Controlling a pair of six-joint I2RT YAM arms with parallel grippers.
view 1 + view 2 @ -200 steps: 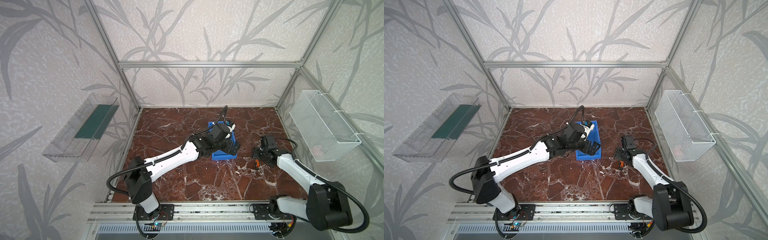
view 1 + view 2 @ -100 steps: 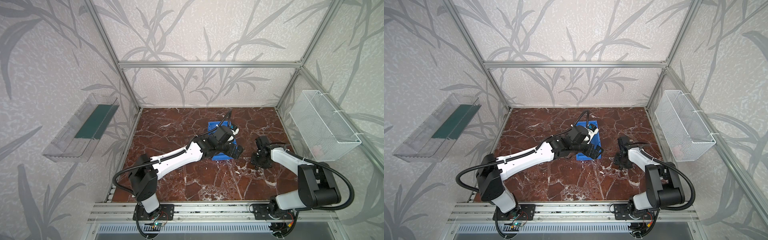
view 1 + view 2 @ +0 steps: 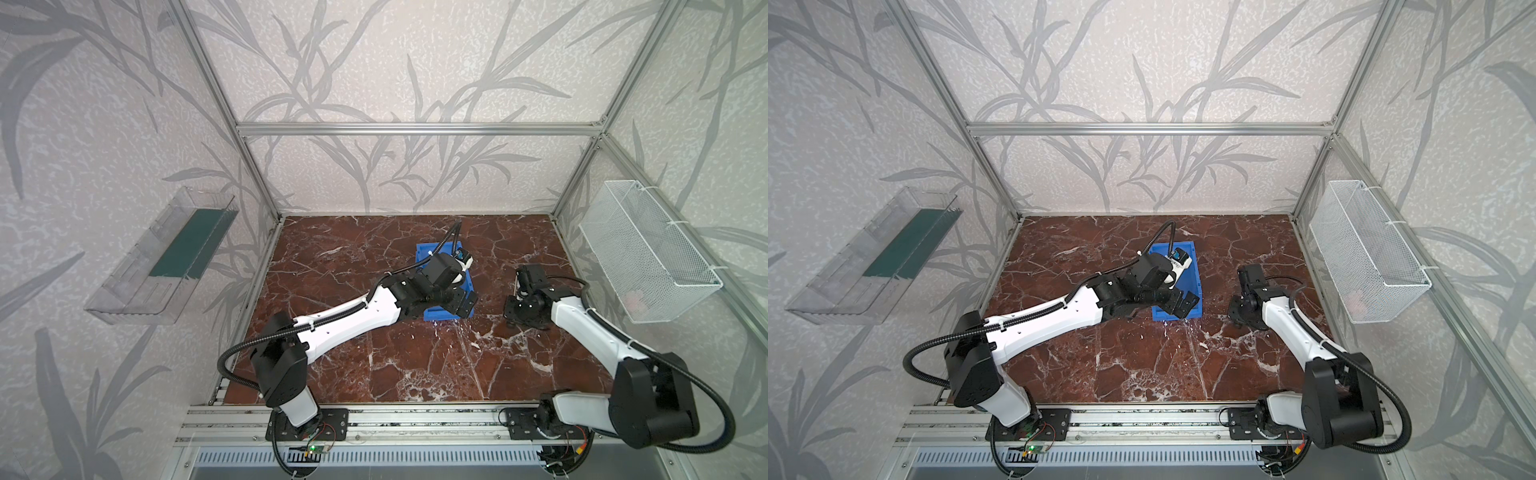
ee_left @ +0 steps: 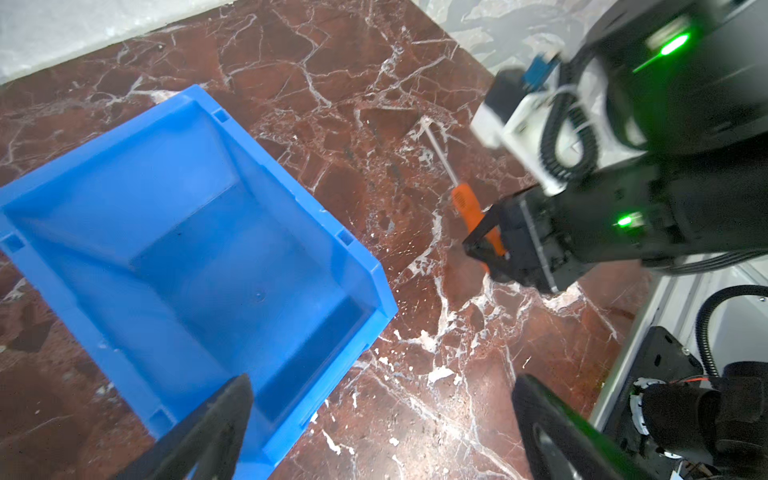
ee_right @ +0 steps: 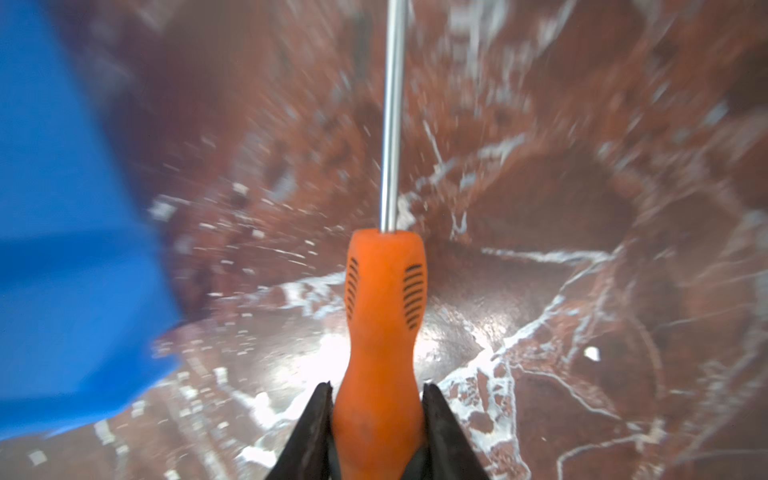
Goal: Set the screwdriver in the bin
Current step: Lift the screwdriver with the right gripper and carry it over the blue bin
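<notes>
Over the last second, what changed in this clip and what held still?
The right gripper closed its jaws on the orange handle of the screwdriver, which it was only poised over a second ago. The left gripper stayed open above the bin, shifting only slightly; the bin kept its place, and the screwdriver is still outside it.

You see the right gripper (image 4: 486, 245) clamped on the screwdriver (image 4: 467, 205) by its orange handle, just beside the blue bin (image 4: 297, 195). Your left gripper (image 4: 380, 390) stands spread wide, one finger over the bin's corner.
</notes>
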